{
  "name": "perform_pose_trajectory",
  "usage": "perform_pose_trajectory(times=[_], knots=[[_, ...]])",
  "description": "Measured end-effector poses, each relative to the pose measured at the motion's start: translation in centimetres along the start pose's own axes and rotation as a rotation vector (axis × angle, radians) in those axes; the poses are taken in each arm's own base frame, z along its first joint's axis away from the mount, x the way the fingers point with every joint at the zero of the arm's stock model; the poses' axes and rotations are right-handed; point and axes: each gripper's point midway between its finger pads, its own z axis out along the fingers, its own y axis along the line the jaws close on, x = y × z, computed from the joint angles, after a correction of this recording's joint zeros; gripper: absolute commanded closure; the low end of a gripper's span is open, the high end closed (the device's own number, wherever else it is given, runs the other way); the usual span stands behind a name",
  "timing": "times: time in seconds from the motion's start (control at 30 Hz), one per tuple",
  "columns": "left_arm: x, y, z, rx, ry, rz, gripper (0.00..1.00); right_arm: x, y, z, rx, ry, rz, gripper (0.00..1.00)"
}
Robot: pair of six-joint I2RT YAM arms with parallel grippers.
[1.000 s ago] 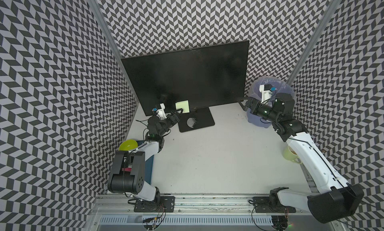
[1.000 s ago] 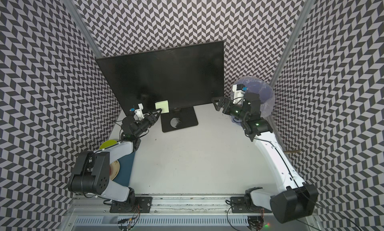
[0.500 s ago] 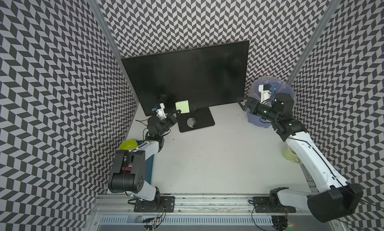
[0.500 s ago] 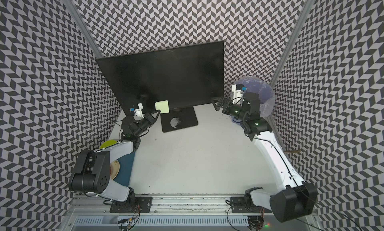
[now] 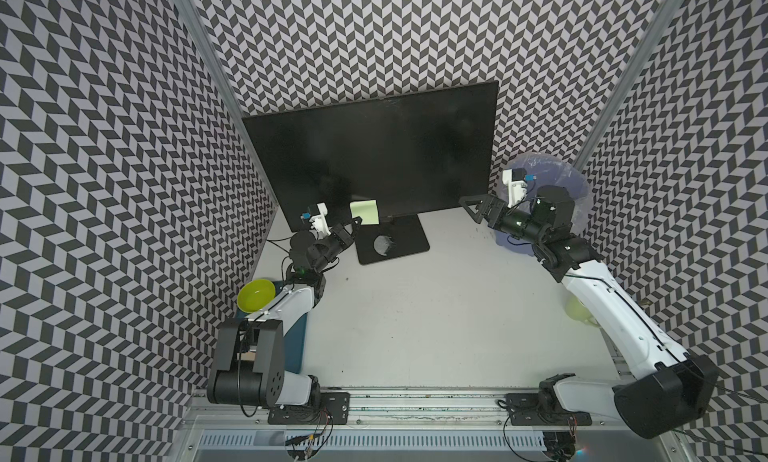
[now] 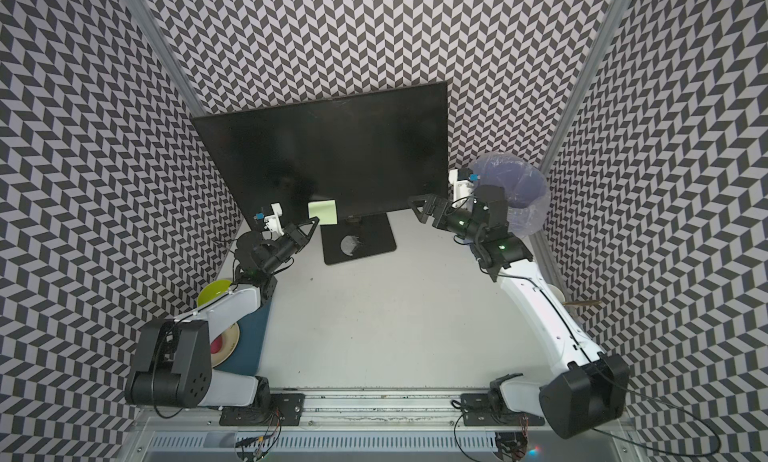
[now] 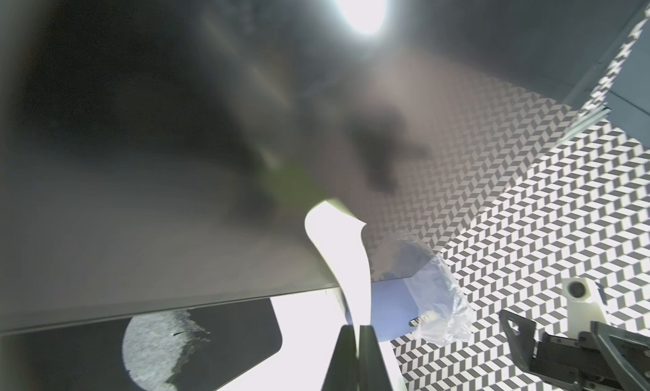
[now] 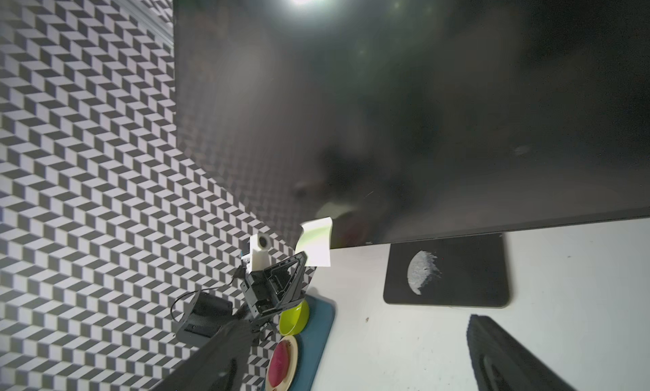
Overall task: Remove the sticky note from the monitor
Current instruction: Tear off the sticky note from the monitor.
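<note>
- **Position of the note.** The pale yellow-green square paper sticky note (image 5: 364,212) hangs at the lower edge of the large black flat-screen monitor (image 5: 374,156), left of centre in both top views. Its upper margin lies against the dark screen. Its lower part curls free below the bezel.
- **Left gripper** (image 7: 358,327). The jaws are closed together on the sticky note's free lower edge. In the left wrist view the paper runs up from between the two black fingers.
- **Right gripper** (image 5: 471,206). The jaws are spread wide and hold nothing. It sits just beside the monitor's lower right corner, in front of the blue waste bin lined with a clear plastic bag (image 5: 552,181).
- **Risk: slip or tear.** The pinch appears to take only a narrow margin, so a brisk pull could draw the paper out of the jaws or rip it.
- **Risk: disturbing the monitor.** A pull straight off the glass, rather than a peel along it, could rock the screen on its flat rectangular black base (image 5: 409,231).
- **Risk: contact.** The left fingers work close to the screen and could scrape it. The right gripper is near enough to nudge the corner.
- **Writing.** None can be read. The sticky note's face looks blank, and the base carries only a round grey mark (image 5: 383,243) without letters. A small mark on the lower bezel is too small to make out.
</note>
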Motion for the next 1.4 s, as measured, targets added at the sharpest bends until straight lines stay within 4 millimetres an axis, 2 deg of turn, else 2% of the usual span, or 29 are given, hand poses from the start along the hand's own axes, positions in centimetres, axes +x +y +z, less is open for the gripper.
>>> perform_pose_trajectory(times=[0.07, 0.33, 0.43, 0.77, 0.87, 1.0, 1.13, 1.17, 1.23, 1.4], knots=[[0.2, -1.3, -0.1, 0.025, 0.006, 0.008, 1.0, 1.1, 1.1, 0.9, -0.053, 0.027, 0.016, 0.01], [3.0, -6.7, 0.8, 0.149, 0.098, -0.006, 1.0, 6.7, 4.9, 5.4, -0.237, 0.191, 0.123, 0.06], [3.9, -8.4, 1.0, 0.197, 0.124, -0.038, 1.0, 8.0, 6.0, 6.5, -0.296, 0.231, 0.145, 0.09], [5.4, -11.6, 0.9, 0.274, 0.169, -0.104, 1.0, 8.8, 5.8, 8.1, -0.343, 0.255, 0.164, 0.27], [5.3, -12.3, 0.7, 0.291, 0.166, -0.104, 1.0, 8.8, 5.8, 8.3, -0.352, 0.257, 0.167, 0.39], [5.3, -12.9, 0.5, 0.306, 0.165, -0.104, 1.0, 8.5, 6.2, 8.3, -0.377, 0.249, 0.168, 0.59], [5.3, -12.9, 0.5, 0.307, 0.166, -0.107, 0.91, 8.2, 6.8, 8.2, -0.404, 0.242, 0.165, 0.82], [5.3, -12.9, 0.5, 0.308, 0.166, -0.107, 0.87, 8.2, 6.9, 8.2, -0.409, 0.242, 0.165, 0.88], [5.3, -12.9, 0.5, 0.309, 0.166, -0.103, 0.71, 8.1, 7.1, 8.1, -0.416, 0.239, 0.165, 1.0], [5.5, -12.7, 0.4, 0.297, 0.172, -0.091, 0.49, 7.9, 6.8, 8.1, -0.41, 0.233, 0.157, 1.0]])
